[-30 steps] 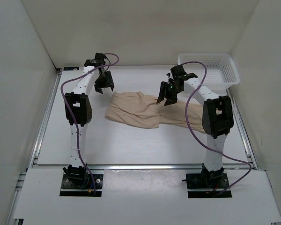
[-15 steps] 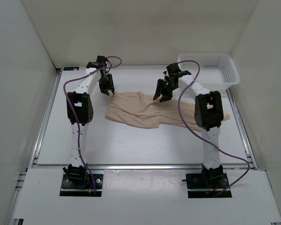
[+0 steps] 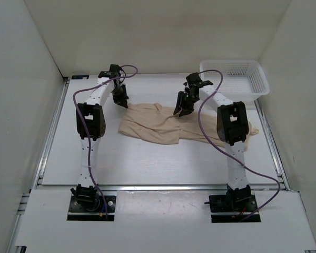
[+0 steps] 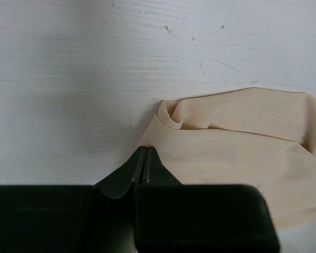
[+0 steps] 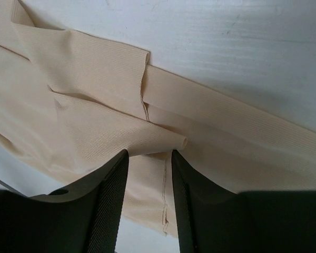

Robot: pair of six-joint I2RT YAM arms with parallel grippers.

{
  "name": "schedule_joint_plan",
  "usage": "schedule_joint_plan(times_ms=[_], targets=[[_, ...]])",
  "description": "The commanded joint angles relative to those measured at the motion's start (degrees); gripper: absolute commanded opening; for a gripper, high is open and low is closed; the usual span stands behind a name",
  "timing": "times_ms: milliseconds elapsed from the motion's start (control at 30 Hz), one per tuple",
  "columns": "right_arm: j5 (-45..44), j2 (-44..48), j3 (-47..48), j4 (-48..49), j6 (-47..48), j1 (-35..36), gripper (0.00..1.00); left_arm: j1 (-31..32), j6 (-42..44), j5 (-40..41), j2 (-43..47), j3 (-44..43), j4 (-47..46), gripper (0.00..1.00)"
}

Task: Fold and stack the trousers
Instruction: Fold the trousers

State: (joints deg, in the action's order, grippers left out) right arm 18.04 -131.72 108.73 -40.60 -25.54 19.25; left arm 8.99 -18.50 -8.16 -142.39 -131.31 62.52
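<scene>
the trousers (image 3: 157,124) lie flat and wrinkled across the middle of the bench (image 3: 147,163). the wide folded part is toward 9 o'clock. a narrower run trails to 3 o'clock and passes behind the right arm in the top view.

left pincer (image 3: 122,103): you have it down at the cloth's 10 o'clock corner. in the left wrist view the tips are pressed together with no gap, right on the edge of the fabric beside a small curled fold. you cannot tell from here whether any cloth is nipped between them.

right pincer (image 3: 179,111): it sits low over the 12 o'clock edge of the trousers, near their middle. the jaws stand partly apart, narrow rather than wide. in the right wrist view the two fingers (image 5: 108,203) straddle a raised crease, and its rolled end sits just past the gap. nothing is clamped.

a white mesh basket (image 3: 261,80) stands at the 2 o'clock corner, apart from the cloth.
</scene>
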Motion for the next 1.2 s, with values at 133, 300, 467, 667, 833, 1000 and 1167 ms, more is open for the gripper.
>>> schedule_joint_plan(times_ms=[133,300,467,667,833,1000,1167], targets=[[-2.39,-2.49,4.56,-1.15,-0.82,0.00,0.26,-0.21,-0.66,-1.24,2.99,-2.12,-1.35,0.11],[-4.60,-1.44,5.71,-0.63,-1.35,0.00,0.00,-0.21,-0.66,0.07,6.41,-2.11,-1.35,0.11],[-9.69,2.69,3.16,0.95,-2.50,0.00,0.00,-0.73,-0.66,1.22,7.83,-2.72,-1.88,0.11],[-7.51,1.56,4.39,-0.01,-1.79,0.00,0.10,-0.73,-0.66,0.17,7.30,-3.34,-1.88,0.11],[-4.60,-0.55,4.92,-0.53,-1.79,0.53,0.46,-0.73,-0.66,-0.45,6.78,-2.73,-2.40,0.11],[-1.44,-1.60,4.92,-0.01,-1.79,0.53,0.47,-0.73,-0.66,-0.45,6.77,-2.73,-2.40,0.11],[0.59,-2.22,5.44,0.61,-2.41,1.06,0.41,-0.73,-0.66,-0.45,6.77,-3.25,-2.40,0.11]])
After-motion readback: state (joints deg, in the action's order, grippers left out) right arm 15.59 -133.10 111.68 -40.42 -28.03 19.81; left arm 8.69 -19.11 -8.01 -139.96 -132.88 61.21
